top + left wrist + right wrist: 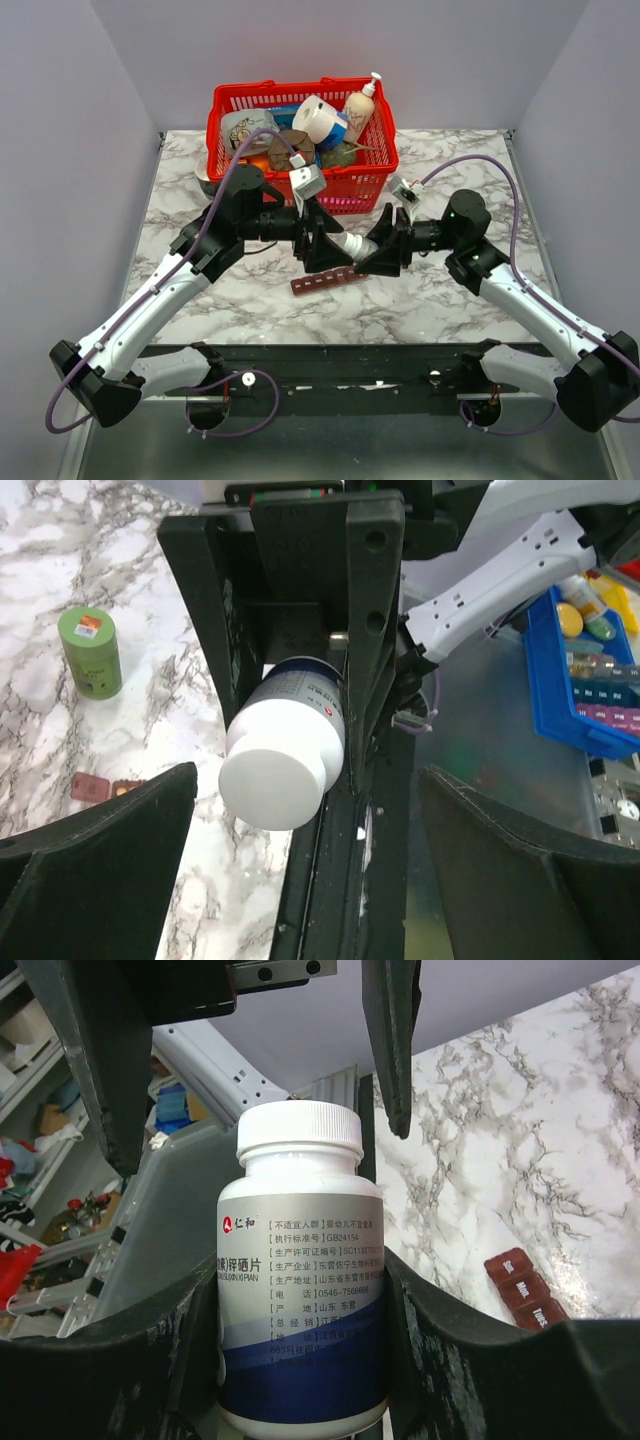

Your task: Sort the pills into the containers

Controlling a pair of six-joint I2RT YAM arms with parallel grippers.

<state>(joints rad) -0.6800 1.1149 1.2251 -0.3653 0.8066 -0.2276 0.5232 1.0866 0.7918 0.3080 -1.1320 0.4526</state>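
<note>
The right gripper point(378, 250) clamps the bottle point(300, 1290) sideways in the air, near the strip point(325, 281). The left gripper point(307, 780) gapes wide around the cap point(299, 1125), not touching it. Uncapping looks to be in hand. Next, those jaws must close on the cap and twist.

Only one end of the containers point(522, 1288) is hidden behind the right pincer point(300, 1290).

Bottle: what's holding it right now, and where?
The right gripper holds the bottle by its labelled body; the left gripper stands open around the cap.
</note>
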